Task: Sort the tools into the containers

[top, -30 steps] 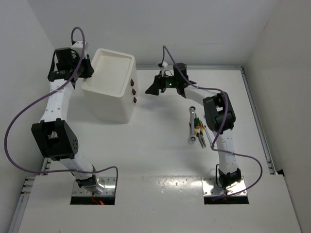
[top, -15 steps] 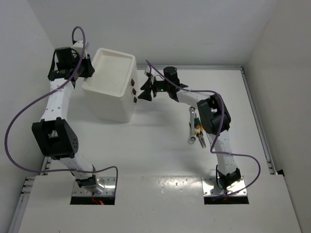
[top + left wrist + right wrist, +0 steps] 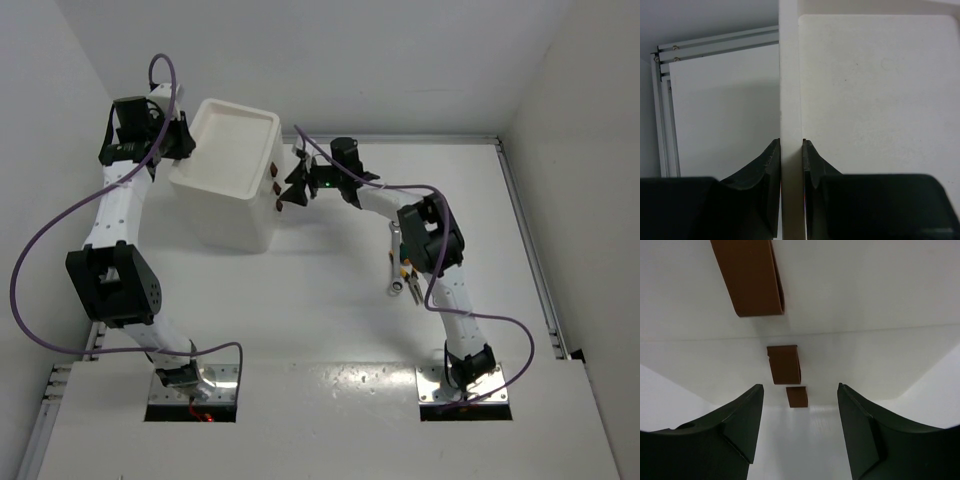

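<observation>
A white plastic cabinet (image 3: 225, 205) stands at the back left, with a shallow top tray (image 3: 236, 142) and three red-brown drawer handles (image 3: 273, 188) on its right face. My left gripper (image 3: 185, 140) is shut on the tray's left rim (image 3: 790, 100). My right gripper (image 3: 291, 187) is open and empty, right in front of the handles; in the right wrist view the top handle (image 3: 752, 275) is nearest and two more (image 3: 785, 364) lie between my jaws (image 3: 800, 390). The tools (image 3: 403, 268), silver wrenches and yellow-handled and green-handled pliers, lie under the right arm.
An aluminium rail (image 3: 420, 140) runs along the table's back edge and another (image 3: 530, 250) down the right side. White walls close in on the left, back and right. A purple cable (image 3: 40, 250) loops off each arm.
My right gripper has moved a little left, from just right of the cabinet to right at its drawer handles. The left arm and the tools have not moved.
</observation>
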Robot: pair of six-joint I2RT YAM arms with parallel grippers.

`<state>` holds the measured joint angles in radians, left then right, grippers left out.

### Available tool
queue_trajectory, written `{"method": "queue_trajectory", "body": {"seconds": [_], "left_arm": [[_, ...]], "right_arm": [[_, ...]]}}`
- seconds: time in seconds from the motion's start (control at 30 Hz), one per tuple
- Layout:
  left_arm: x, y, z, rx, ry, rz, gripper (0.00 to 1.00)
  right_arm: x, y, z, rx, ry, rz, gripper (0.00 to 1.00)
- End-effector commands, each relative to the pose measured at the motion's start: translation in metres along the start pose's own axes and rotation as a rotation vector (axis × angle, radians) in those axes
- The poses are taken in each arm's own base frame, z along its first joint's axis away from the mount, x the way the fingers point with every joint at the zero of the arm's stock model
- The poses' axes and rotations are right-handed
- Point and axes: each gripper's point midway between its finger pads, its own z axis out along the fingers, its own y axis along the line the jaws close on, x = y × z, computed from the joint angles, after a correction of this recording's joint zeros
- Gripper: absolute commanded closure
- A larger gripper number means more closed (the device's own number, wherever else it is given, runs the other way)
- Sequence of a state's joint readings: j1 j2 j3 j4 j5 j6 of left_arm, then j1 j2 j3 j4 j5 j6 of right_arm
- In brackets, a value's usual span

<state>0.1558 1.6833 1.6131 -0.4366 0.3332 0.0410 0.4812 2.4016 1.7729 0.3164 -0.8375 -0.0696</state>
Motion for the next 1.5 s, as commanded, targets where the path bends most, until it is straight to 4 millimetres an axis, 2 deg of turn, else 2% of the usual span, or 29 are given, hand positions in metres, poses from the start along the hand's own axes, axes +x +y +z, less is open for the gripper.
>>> {"method": "queue_trajectory", "body": {"seconds": [0.0, 0.13, 0.17, 0.23, 0.33, 0.37, 0.4, 0.43, 0.5, 0.53, 0.63, 0.67, 0.73, 0.8, 0.9, 0.93, 1.0, 1.03, 1.07, 1.1, 1.27, 1.3, 1.33, 1.37, 1.4, 1.43, 1.47], "left_arm": [[0.095, -0.069, 0.017, 0.233, 0.323, -0.138, 1.00], [0.095, -0.069, 0.017, 0.233, 0.323, -0.138, 1.00], [0.098, -0.069, 0.019, 0.233, 0.331, -0.142, 1.00], [0.098, -0.069, 0.019, 0.233, 0.331, -0.142, 1.00], [0.098, -0.069, 0.019, 0.233, 0.331, -0.142, 1.00], [0.098, -0.069, 0.019, 0.233, 0.331, -0.142, 1.00], [0.098, -0.069, 0.019, 0.233, 0.331, -0.142, 1.00], [0.098, -0.069, 0.019, 0.233, 0.331, -0.142, 1.00], [0.098, -0.069, 0.019, 0.233, 0.331, -0.142, 1.00], [0.098, -0.069, 0.019, 0.233, 0.331, -0.142, 1.00], [0.098, -0.069, 0.019, 0.233, 0.331, -0.142, 1.00], [0.102, -0.069, 0.019, 0.234, 0.340, -0.145, 1.00], [0.099, -0.069, 0.017, 0.233, 0.331, -0.142, 1.00], [0.099, -0.068, 0.017, 0.223, 0.334, -0.149, 1.00], [0.097, -0.068, 0.018, 0.222, 0.325, -0.146, 1.00], [0.098, -0.066, 0.019, 0.210, 0.327, -0.144, 1.00], [0.098, -0.065, 0.019, 0.200, 0.329, -0.151, 1.00], [0.098, -0.065, 0.019, 0.200, 0.329, -0.151, 1.00], [0.098, -0.065, 0.019, 0.200, 0.329, -0.151, 1.00], [0.096, -0.064, 0.020, 0.199, 0.319, -0.148, 1.00], [0.095, -0.059, 0.022, 0.164, 0.316, -0.160, 1.00], [0.095, -0.059, 0.022, 0.164, 0.316, -0.161, 1.00], [0.096, -0.057, 0.022, 0.155, 0.317, -0.159, 1.00], [0.096, -0.058, 0.022, 0.153, 0.318, -0.168, 1.00], [0.094, -0.057, 0.023, 0.153, 0.309, -0.165, 1.00], [0.094, -0.057, 0.023, 0.153, 0.309, -0.165, 1.00], [0.094, -0.052, 0.023, 0.133, 0.309, -0.179, 1.00]], "right_arm": [[-0.039, 0.001, 0.012, -0.026, -0.091, -0.097, 0.39], [-0.050, 0.003, 0.016, -0.032, -0.110, -0.110, 0.39], [-0.044, 0.008, 0.021, -0.044, -0.103, -0.104, 0.40], [-0.053, 0.007, 0.021, -0.042, -0.116, -0.111, 0.42], [-0.047, 0.007, 0.024, -0.055, -0.105, -0.096, 0.60], [-0.047, 0.007, 0.024, -0.055, -0.105, -0.096, 0.72], [-0.051, 0.008, 0.024, -0.066, -0.113, -0.105, 0.79], [-0.044, 0.008, 0.025, -0.069, -0.100, -0.089, 0.85], [-0.046, 0.009, 0.025, -0.078, -0.101, -0.089, 0.98], [-0.046, 0.009, 0.025, -0.078, -0.101, -0.089, 1.00], [-0.037, 0.013, 0.024, -0.081, -0.086, -0.070, 1.00], [-0.044, 0.009, 0.018, -0.070, -0.096, -0.082, 1.00], [-0.040, 0.008, 0.012, -0.062, -0.088, -0.070, 1.00], [-0.050, 0.005, 0.001, -0.047, -0.095, -0.076, 1.00], [-0.040, -0.005, -0.023, -0.009, -0.076, -0.043, 1.00], [-0.050, -0.007, -0.032, 0.004, -0.085, -0.053, 1.00], [-0.044, -0.011, -0.048, 0.027, -0.070, -0.027, 1.00], [-0.055, -0.011, -0.057, 0.038, -0.080, -0.038, 1.00], [-0.056, -0.008, -0.060, 0.038, -0.078, -0.036, 1.00], [-0.045, -0.008, -0.069, 0.049, -0.059, -0.015, 1.00], [-0.042, -0.003, -0.098, 0.072, -0.029, 0.030, 1.00], [-0.034, -0.002, -0.105, 0.080, -0.018, 0.050, 1.00], [-0.040, -0.001, -0.113, 0.091, -0.024, 0.044, 1.00], [-0.031, 0.005, -0.115, 0.087, -0.008, 0.057, 1.00], [-0.029, 0.003, -0.121, 0.106, 0.001, 0.069, 1.00], [-0.034, 0.006, -0.124, 0.107, -0.003, 0.054, 1.00], [-0.021, 0.005, -0.129, 0.121, 0.017, 0.084, 1.00]]}}
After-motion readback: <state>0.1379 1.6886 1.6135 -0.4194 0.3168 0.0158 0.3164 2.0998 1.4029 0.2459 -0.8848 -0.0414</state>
